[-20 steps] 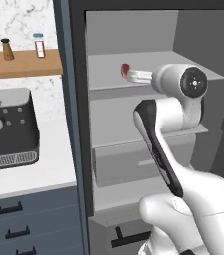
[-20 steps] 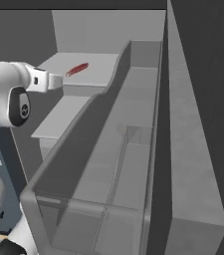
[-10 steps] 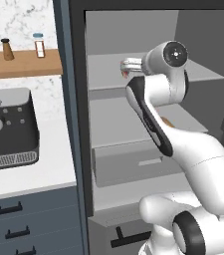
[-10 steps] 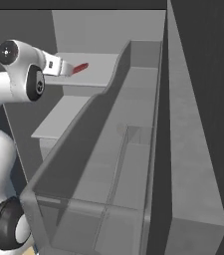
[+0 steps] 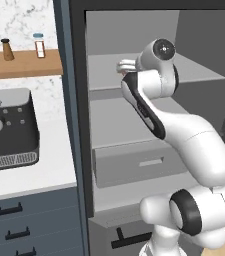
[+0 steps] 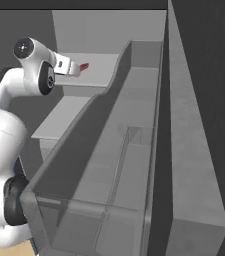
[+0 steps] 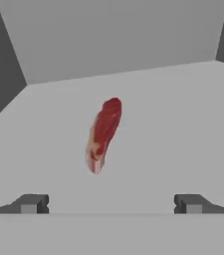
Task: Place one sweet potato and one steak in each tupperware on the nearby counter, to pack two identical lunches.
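The fridge (image 5: 149,130) stands open across the left base frame, arm reaching to its upper shelf (image 6: 101,75). The step in hand looks like fetching a steak (image 7: 103,133), lying at centre of the hand frame. The pincer (image 7: 111,204) gapes wide, empty; next it should advance and straddle the meat. The right base view shows the steak's red tip just beyond the hand.

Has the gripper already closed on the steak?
No. The gripper is open, its fingertips wide apart, and the steak lies untouched on the shelf ahead.
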Controlling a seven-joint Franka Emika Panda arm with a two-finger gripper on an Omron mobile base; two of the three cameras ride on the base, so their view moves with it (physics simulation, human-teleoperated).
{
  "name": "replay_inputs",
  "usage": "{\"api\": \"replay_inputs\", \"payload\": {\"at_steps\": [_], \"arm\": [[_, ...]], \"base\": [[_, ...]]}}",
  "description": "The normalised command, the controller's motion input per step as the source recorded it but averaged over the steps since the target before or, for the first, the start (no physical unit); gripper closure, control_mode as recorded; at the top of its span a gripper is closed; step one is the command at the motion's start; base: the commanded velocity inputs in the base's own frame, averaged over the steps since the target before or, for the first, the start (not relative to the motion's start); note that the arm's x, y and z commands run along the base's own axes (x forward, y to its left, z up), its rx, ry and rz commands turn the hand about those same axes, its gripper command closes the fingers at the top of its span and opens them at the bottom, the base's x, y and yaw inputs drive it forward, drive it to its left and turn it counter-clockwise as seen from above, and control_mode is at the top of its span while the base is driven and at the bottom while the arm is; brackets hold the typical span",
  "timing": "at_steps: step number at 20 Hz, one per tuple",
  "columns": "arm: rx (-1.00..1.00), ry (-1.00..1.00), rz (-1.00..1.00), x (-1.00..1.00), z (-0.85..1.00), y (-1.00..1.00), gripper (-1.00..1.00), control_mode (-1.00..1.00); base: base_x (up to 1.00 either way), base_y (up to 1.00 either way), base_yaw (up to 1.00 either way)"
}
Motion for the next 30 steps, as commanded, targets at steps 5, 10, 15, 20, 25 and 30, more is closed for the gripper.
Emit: {"api": "replay_inputs", "payload": {"at_steps": [5,10,15,20,25,30], "arm": [[-0.01,0.12,0.00,0.48,-0.13,0.00,-1.00,-1.00],[-0.02,0.07,0.00,0.51,-0.09,0.00,-1.00,-1.00],[-0.05,0.06,0.00,0.42,-0.13,0.01,-1.00,-1.00],[-0.05,0.05,0.00,0.29,-0.12,0.13,-1.00,-1.00],[0.00,0.06,0.00,0.26,-0.11,0.06,-1.00,-1.00],[-0.01,0.12,0.00,0.23,-0.30,0.00,-1.00,-1.00]], "base": [[0.00,0.00,0.00],[0.00,0.00,0.00],[0.00,0.00,0.00],[0.00,0.00,0.00],[0.00,0.00,0.00],[0.00,0.00,0.00]]}}
